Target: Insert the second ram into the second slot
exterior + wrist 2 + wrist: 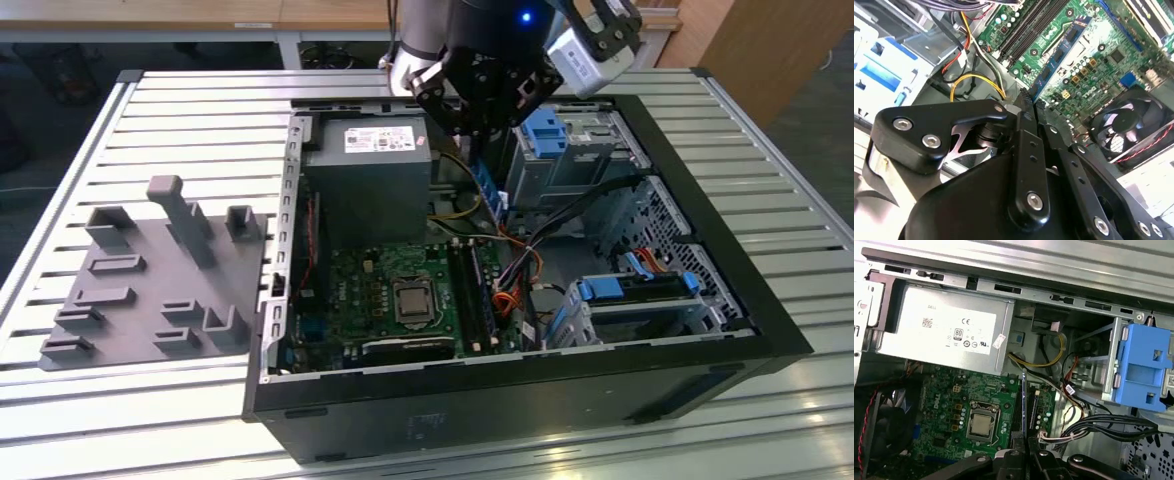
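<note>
Exterior view: the gripper hangs over the open case. The second ram is upright beneath it, above the far end of the memory slots.

Judged risk: a slight tilt would jam its edge on a slot wall, and the cables just beside could snag.

First wrist view: the ram is edge-on over the slots.

Second wrist view: the jaws are nearly closed, pinching the ram's end.

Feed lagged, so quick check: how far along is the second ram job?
Done: the second ram is picked up, with the jaws of the gripper shut on it. In hand: it hangs above the motherboard, running along the memory slots in the first wrist view. Left: it is not yet seated in a slot.
</note>
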